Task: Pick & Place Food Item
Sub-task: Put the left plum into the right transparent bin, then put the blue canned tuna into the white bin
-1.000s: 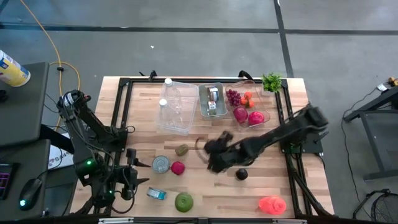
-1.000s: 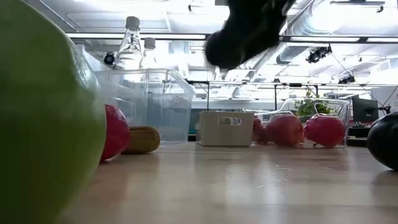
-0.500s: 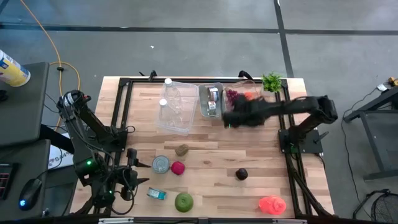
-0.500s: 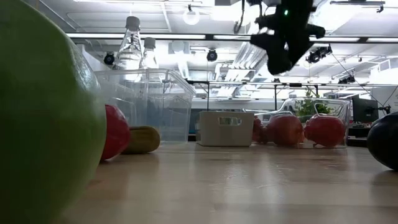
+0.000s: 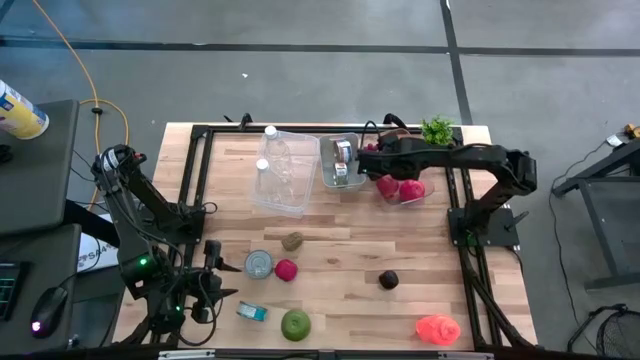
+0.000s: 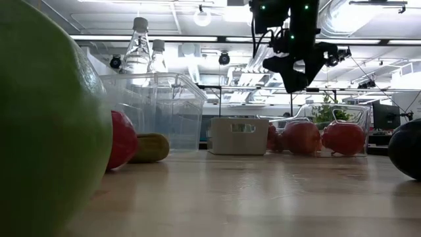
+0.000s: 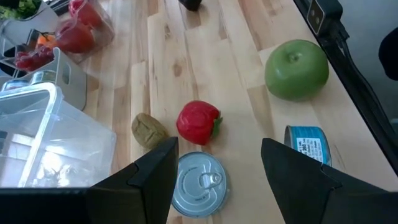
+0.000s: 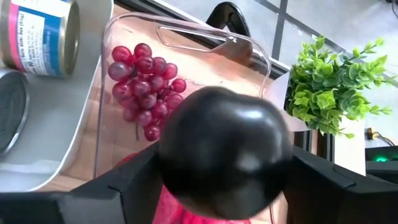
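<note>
My right gripper (image 5: 372, 160) hangs above the near-left part of the clear food container (image 5: 430, 188) at the table's far right, opening around a dark round fruit (image 8: 224, 152). The container (image 8: 186, 32) holds red grapes (image 8: 144, 81) and red fruits (image 5: 400, 186). In the low view the right gripper (image 6: 294, 78) is high above the table. A second dark fruit (image 5: 388, 280) rests on the wood at mid-right. My left gripper (image 7: 217, 180) waits open at the near left, above a silver can (image 7: 198, 185). My right gripper is letting go of the dark round fruit between its two fingers, one on each opposite side (image 8: 166, 155). The fingers slant downward. The fruit is lifted clear, above the grapes in the clear container.
A clear tub with two bottles (image 5: 280, 170) and a white bin with cans (image 5: 340, 160) stand at the far middle. A kiwi (image 5: 292, 241), a red fruit (image 5: 286, 269), a green apple (image 5: 296, 323), a blue tin (image 5: 251, 312) and a pink item (image 5: 437, 328) lie nearer. A green plant (image 5: 437, 130) stands far right.
My right gripper has swung from the middle of the table toward the far edge and has turned as it went. It now stands over the clear container.
</note>
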